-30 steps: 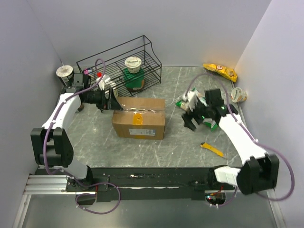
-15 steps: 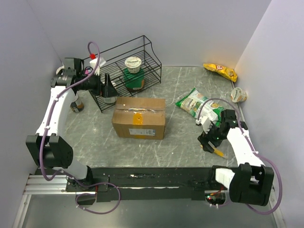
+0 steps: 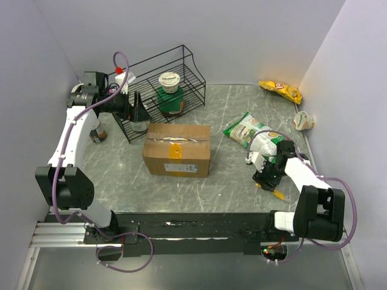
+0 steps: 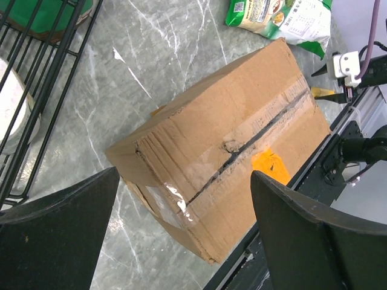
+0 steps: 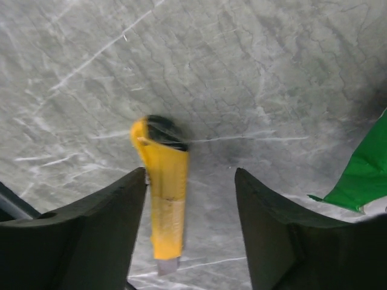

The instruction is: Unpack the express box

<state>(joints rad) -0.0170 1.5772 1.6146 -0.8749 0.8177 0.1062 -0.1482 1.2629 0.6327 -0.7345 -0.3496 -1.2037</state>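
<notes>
The express box (image 3: pixel 177 158) is a brown carton lying shut in the middle of the table, with clear tape along its top seam and an orange label (image 3: pixel 175 149). It takes up the middle of the left wrist view (image 4: pixel 230 133). My left gripper (image 3: pixel 138 112) is open and empty, raised above the table between the box's far-left corner and the wire rack; its jaws stand wide apart (image 4: pixel 184 175). My right gripper (image 3: pixel 266 180) is open low over the table at the right. A yellow utility knife (image 5: pixel 164 193) lies between its fingers, close to the left one, and also shows in the top view (image 3: pixel 277 194).
A black wire rack (image 3: pixel 163 84) at the back left holds a yogurt cup (image 3: pixel 170 81) and a green pack (image 3: pixel 172 101). A green-white snack bag (image 3: pixel 249 132), a yellow chip bag (image 3: pixel 280 90) and a cup (image 3: pixel 303 121) lie at the right. A jar (image 3: pixel 97 134) stands far left.
My right gripper left the snack bag, swung toward the near right and came down over the yellow knife. My left gripper drew back from the box and rose toward the rack.
</notes>
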